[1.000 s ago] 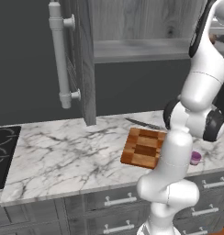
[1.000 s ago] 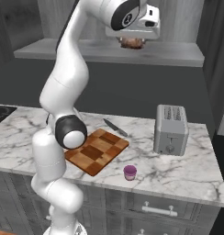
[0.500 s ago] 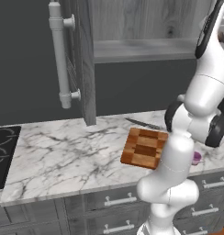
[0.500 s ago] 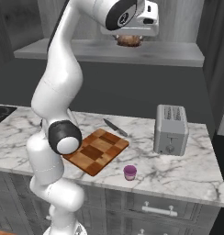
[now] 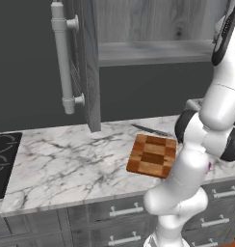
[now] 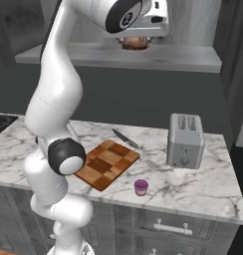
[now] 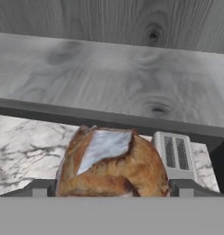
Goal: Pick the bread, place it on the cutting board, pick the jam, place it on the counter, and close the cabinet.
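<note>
Bread [image 7: 113, 163] is seen at the lower centre of the hand view, gripped between the jaws of the gripper [image 7: 113, 188], which are closed against its two sides as far as the cropped tips allow it to be judged. In the right base view the roll [image 6: 135, 43] is held at the top centre of the frame, under the white hand and in front of the shelf edge of the cabinet [image 6: 143, 57]. The cabinet door [image 5: 88, 62] is seen standing open at the upper left of the left base view, its long bar handle [image 5: 61, 58] upright. Lower in the right base view, the cutting board [image 6: 104, 163] lies on the worktop [image 6: 203, 187] at centre left, with a knife [image 6: 125, 139] just behind it. The jam [image 6: 140, 187] stands near the front edge, to the right of the board and apart from it. A toaster [image 6: 185, 140] stands at centre right.
</note>
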### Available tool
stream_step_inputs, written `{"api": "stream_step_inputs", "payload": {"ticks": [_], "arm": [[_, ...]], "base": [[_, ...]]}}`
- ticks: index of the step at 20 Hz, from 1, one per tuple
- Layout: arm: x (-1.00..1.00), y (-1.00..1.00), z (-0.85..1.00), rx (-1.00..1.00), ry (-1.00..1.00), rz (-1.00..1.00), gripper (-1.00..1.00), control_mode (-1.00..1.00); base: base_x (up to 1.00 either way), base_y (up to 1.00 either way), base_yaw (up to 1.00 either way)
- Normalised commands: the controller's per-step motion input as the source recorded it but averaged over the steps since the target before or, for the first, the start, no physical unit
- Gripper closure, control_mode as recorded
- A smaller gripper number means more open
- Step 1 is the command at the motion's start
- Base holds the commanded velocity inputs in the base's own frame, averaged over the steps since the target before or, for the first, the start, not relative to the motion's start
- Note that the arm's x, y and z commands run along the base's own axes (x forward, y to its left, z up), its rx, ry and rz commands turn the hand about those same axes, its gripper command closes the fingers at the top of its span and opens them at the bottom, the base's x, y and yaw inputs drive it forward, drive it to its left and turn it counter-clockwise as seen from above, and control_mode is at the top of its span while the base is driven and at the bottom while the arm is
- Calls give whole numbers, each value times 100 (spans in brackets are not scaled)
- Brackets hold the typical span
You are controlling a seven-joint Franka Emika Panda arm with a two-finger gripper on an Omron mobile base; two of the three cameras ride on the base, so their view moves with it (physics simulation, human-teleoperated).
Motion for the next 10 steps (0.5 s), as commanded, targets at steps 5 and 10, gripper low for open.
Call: {"api": "stream_step_inputs", "payload": {"ticks": [5,10], "arm": [[-23,26,-20,-12,-4,0,100,-100],[-11,36,-30,-14,0,0,100,-100]], "base": [[0,0,0],[0,0,0]]}}
